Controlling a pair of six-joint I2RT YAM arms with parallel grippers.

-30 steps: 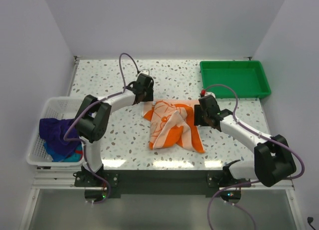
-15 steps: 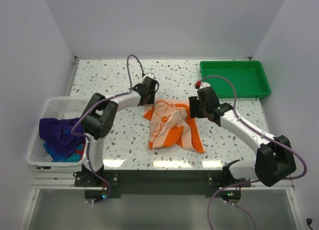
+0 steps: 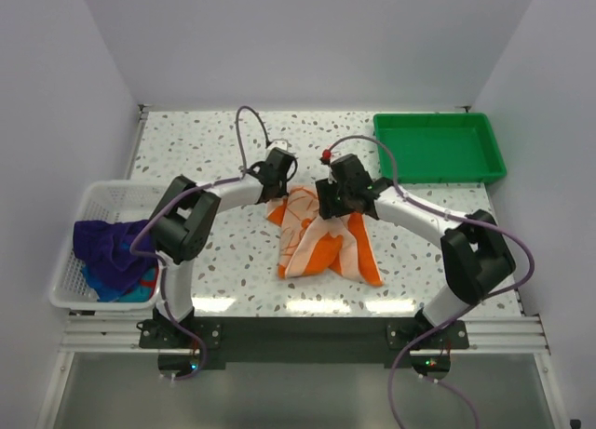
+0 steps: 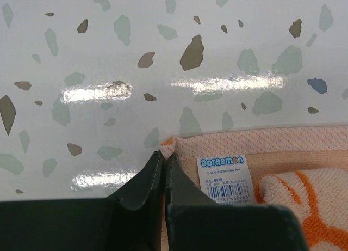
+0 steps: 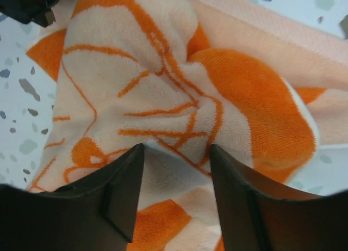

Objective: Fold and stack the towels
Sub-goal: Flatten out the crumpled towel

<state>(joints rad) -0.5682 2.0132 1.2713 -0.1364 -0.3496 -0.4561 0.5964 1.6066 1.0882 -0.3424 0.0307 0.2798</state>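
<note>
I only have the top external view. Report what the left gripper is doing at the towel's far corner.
Observer: In the left wrist view the left gripper is shut, its tips pinching the very corner of the orange-and-white towel.
Operator: Give me the right one.
Observer: The right gripper is open, jaws above that towel; contact I cannot tell.
Operator: Name any marker near that corner.
Observer: A white Doraemon label lies just beside the pinched corner.

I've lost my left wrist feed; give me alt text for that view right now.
The left tool is shut on the corner of the orange-and-white towel, pinching it right at the hem. A white Doraemon label with a barcode lies just right of the pinch, and speckled table fills the upper half.
</note>
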